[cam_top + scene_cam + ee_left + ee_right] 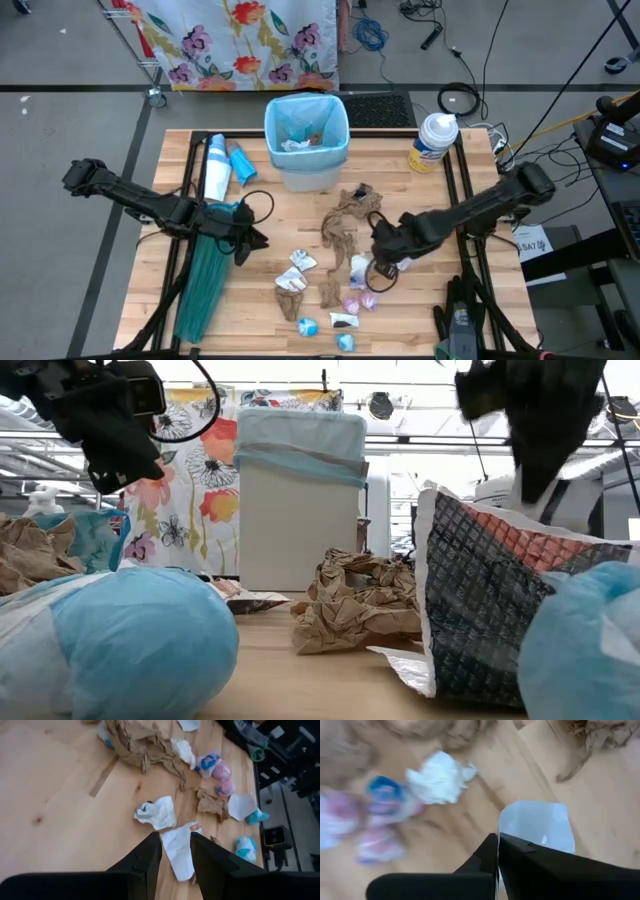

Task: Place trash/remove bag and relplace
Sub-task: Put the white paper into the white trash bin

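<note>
High view: wooden worktop [250, 320] is carrying a bin [306, 150] at twelve o'clock, lined with the pale-blue bag [306, 122] and already holding a few scraps. The trash [335, 270] is lying scattered from centre toward six o'clock: brown paper towels, white wads, blue and purple wrappers. The left tool [256, 240] is hovering at nine o'clock over the teal-green replacement bag [205, 285], its fingers [145, 862] standing parted with nothing between them. The right tool [378, 268] is moving at four o'clock above the scraps, its fingers [520, 862] pressed together beside a white paper piece [537, 825]; whether they are pinching it cannot be told. A wipes canister [433, 142] is standing at two o'clock.
</note>
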You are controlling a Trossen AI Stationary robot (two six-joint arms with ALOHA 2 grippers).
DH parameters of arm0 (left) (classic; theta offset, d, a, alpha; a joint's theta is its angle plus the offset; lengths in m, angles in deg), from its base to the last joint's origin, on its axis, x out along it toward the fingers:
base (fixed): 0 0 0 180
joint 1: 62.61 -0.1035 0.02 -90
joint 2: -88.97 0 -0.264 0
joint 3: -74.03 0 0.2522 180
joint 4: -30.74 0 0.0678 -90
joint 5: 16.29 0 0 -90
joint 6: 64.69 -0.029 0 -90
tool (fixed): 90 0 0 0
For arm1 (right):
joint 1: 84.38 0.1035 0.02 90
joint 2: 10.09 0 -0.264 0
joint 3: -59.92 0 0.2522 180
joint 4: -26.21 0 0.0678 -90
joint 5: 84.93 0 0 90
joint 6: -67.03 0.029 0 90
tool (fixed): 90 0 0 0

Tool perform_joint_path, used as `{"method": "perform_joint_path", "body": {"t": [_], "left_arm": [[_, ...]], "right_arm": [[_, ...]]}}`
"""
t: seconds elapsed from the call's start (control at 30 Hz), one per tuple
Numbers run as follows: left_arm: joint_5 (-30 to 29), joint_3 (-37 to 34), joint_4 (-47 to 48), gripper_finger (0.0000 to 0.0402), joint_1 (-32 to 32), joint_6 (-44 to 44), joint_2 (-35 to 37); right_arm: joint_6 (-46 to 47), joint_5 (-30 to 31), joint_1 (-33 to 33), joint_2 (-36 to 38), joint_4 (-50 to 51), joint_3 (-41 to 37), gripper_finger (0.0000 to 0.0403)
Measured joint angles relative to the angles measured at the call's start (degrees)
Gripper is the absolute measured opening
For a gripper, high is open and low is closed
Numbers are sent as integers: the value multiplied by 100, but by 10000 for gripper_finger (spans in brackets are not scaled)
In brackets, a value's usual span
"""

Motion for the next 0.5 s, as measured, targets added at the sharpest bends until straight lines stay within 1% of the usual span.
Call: {"method": "perform_joint_path", "body": {"t": [0.1,0.27,0.33,0.4,0.5], "left_arm": [[209,0,46,109,-157,-132,0],[295,0,53,109,-360,-147,0],[310,0,50,109,-412,-145,0],[311,0,50,109,-454,-148,0],[315,0,51,109,-504,-236,0]], "right_arm": [[362,96,155,205,120,264,0],[591,549,272,253,924,1144,0],[589,859,271,257,1159,1547,0],[460,1295,244,257,1293,1929,0],[121,1859,84,260,1235,2414,0]]}}
